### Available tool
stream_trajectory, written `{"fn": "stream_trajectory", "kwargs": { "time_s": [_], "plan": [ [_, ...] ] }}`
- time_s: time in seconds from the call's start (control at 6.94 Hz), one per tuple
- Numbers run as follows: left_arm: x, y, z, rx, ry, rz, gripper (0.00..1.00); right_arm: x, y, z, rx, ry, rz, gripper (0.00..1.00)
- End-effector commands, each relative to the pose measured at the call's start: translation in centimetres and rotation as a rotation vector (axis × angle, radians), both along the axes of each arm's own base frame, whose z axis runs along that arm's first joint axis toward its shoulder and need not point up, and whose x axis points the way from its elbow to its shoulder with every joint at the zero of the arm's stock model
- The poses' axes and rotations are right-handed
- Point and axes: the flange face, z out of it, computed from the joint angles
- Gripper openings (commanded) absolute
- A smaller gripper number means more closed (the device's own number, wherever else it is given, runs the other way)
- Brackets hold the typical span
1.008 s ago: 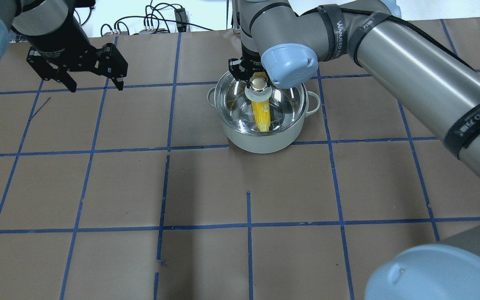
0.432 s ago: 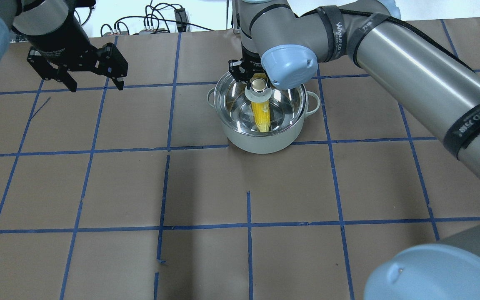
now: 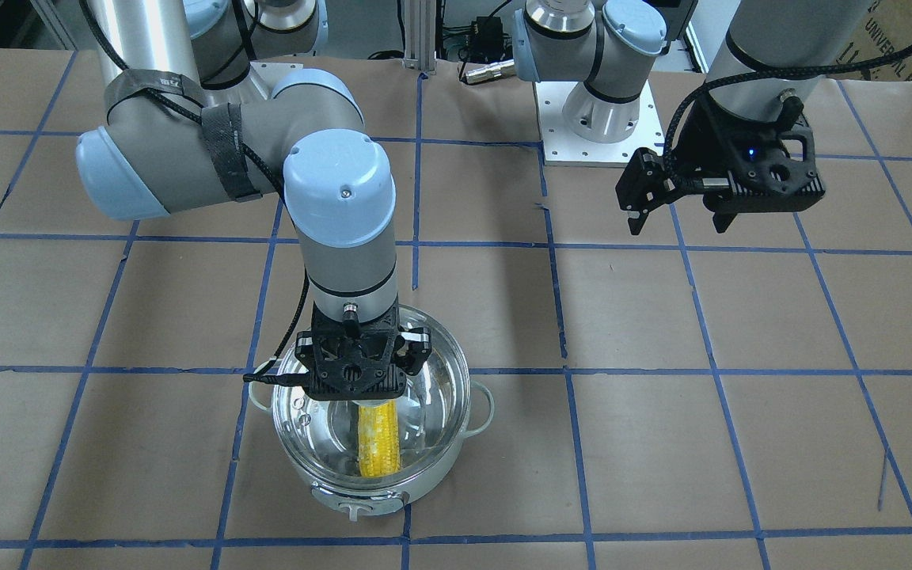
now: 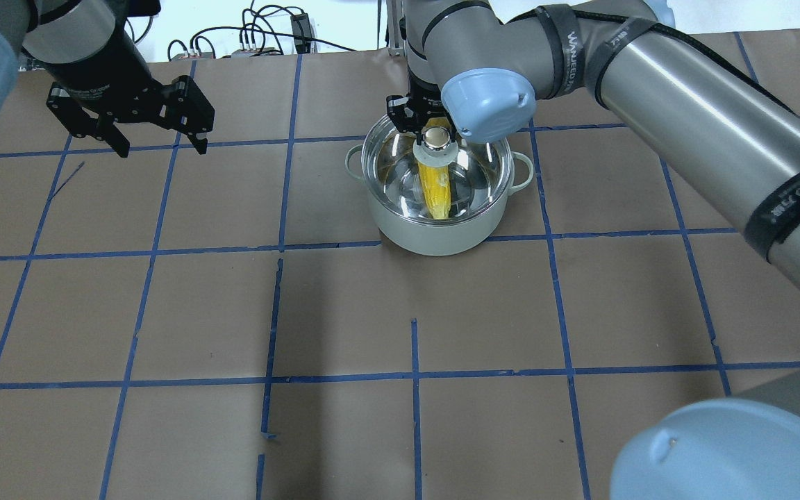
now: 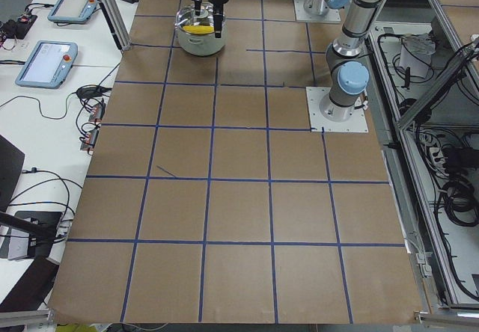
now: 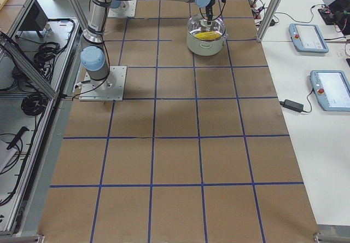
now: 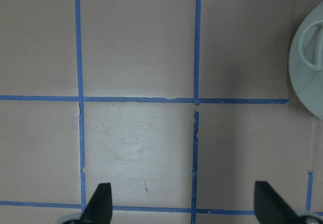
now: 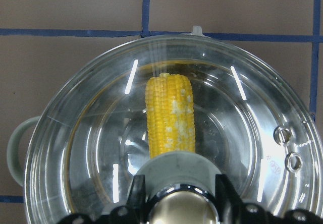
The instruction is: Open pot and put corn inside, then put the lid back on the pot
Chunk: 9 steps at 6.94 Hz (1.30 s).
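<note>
The right claw [image 8: 182, 206] is clamped on the knob of the lid [image 8: 262, 133]. The lid covers the pot [image 4: 435, 236] directly under this claw. The corn [image 8: 170, 115] lies inside the pot, below the glass, and points away from the claw. The left claw [image 7: 182, 204] hangs with its fingers wide apart above the bare table [image 7: 136, 143], and the pot is well off to its side. The table is covered with brown paper, divided into squares by blue tape lines [image 4: 282, 194]. Beyond its far edge lie black cables [image 4: 261, 28]. A white bench [image 6: 328, 161] beside the table carries two tablet controllers [image 6: 309, 38].

Yellow corn [image 8: 170, 118], pale grey pot [image 4: 435, 239], clear lid [image 8: 252, 128]
</note>
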Motion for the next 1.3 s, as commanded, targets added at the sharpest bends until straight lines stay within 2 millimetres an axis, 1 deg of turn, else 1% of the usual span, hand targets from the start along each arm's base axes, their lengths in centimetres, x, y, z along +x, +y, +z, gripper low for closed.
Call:
{"fn": "stream_trajectory", "kwargs": {
  "time_s": [0.0,0.29,0.43,0.58,0.72,0.86,1.01,1.15],
  "plan": [
    [0.0,0.0,0.0,0.000,0.001,0.001,1.00,-0.1,-0.1,0.0,-0.002,0.000,0.001,0.07],
    [0.0,0.0,-0.1,0.002,0.002,0.001,1.00,-0.2,-0.2,-0.2,0.001,0.001,0.001,0.08],
    [0.0,0.0,-0.1,0.002,0.002,0.001,1.00,-0.2,-0.2,-0.2,0.004,0.002,0.000,0.33],
    [0.0,0.0,-0.1,0.002,0.001,0.000,1.00,-0.1,-0.2,-0.1,0.001,-0.003,-0.003,0.89],
    [0.0,0.0,-0.1,0.002,0.002,0.001,1.00,-0.2,-0.2,0.2,-0.004,-0.004,-0.003,0.96],
    [0.0,0.0,-0.1,0.002,0.002,0.001,1.00,-0.2,-0.2,0.2,-0.004,-0.002,-0.003,0.96],
    [0.0,0.0,-0.1,0.002,0.002,0.001,1.00,-0.9,-0.4,0.8,-0.008,-0.006,-0.012,0.98],
    [0.0,0.1,0.0,0.000,0.000,0.001,1.00,-2.6,-1.3,2.0,-0.018,-0.008,-0.022,0.99]
  ]
}}
